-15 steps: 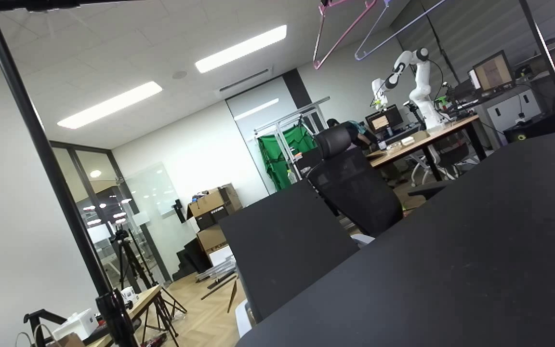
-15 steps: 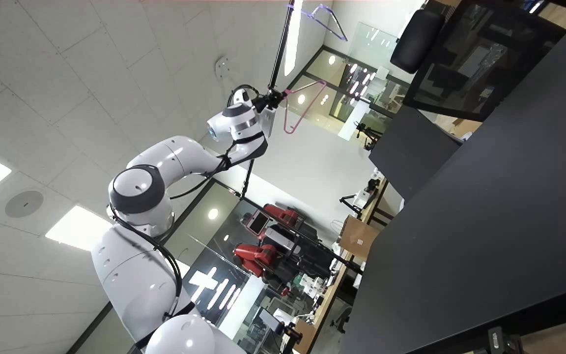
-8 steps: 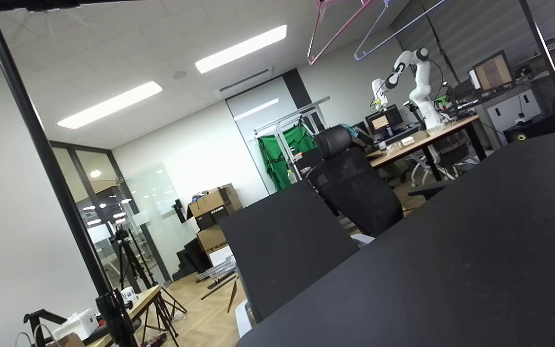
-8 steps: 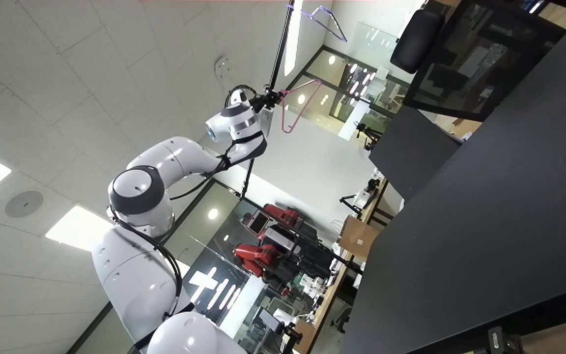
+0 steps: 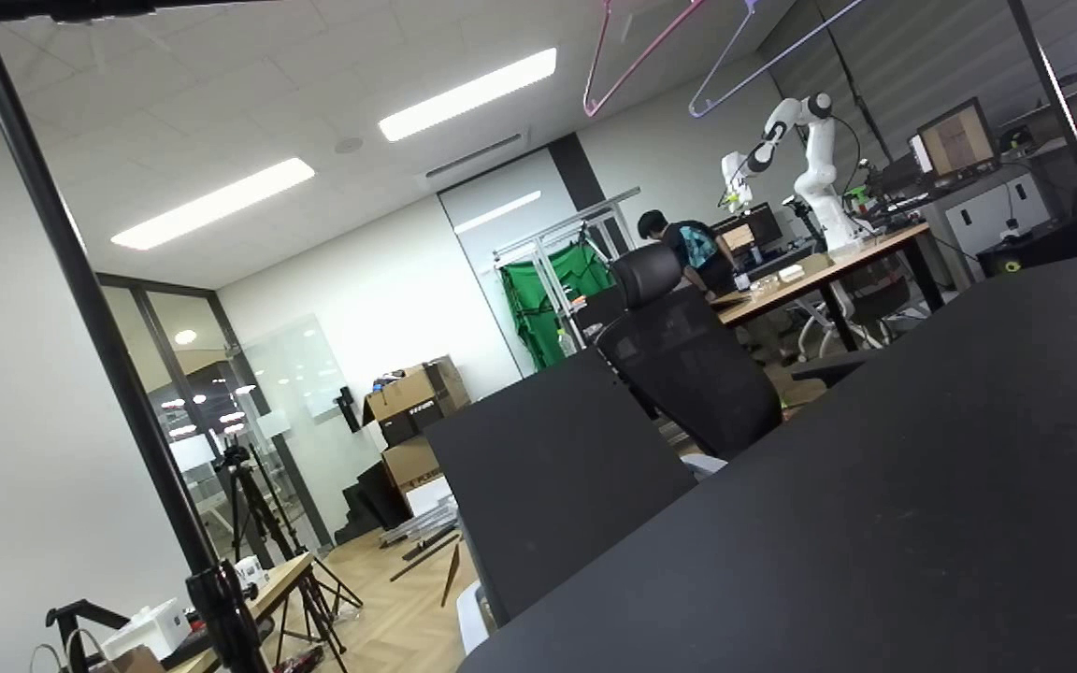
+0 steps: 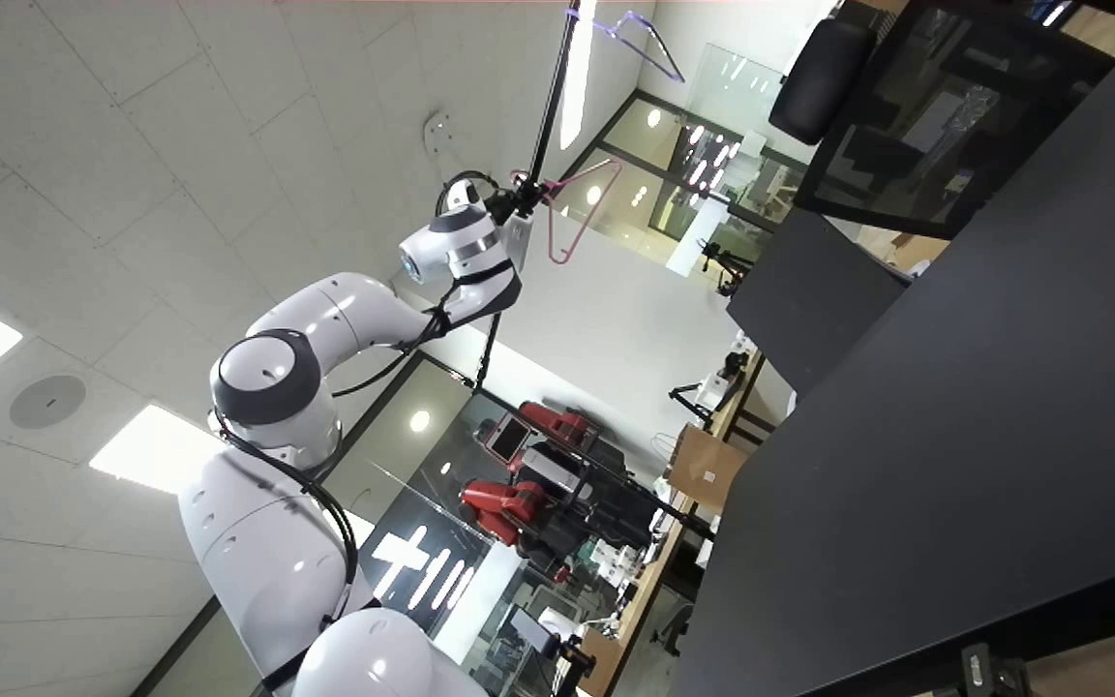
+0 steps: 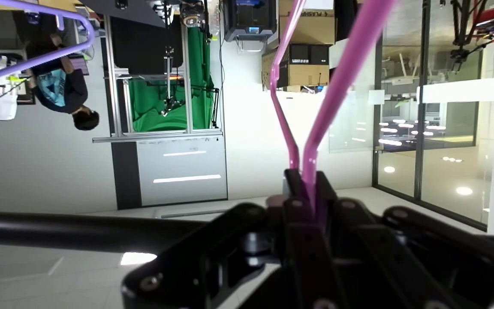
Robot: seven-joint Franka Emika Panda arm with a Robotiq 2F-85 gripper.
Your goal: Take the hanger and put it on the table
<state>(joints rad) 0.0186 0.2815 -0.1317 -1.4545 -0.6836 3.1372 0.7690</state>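
I watch the gripper (image 7: 309, 191), closed on the pink hanger (image 7: 332, 103), draw it aside; unhooking seems underway, the table (image 6: 906, 416) next.

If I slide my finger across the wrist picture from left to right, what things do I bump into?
Purple hanger → green cloth → pink hanger → tripod.

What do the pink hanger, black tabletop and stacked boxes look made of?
Pink hanger: glossy, likely plastic or plastic-coated wire; bright highlights on smooth rod. Black tabletop: matte, perhaps laminate; no visible grain, core unclear. Stacked boxes: probably cardboard, dull; brown faces, printed lettering.
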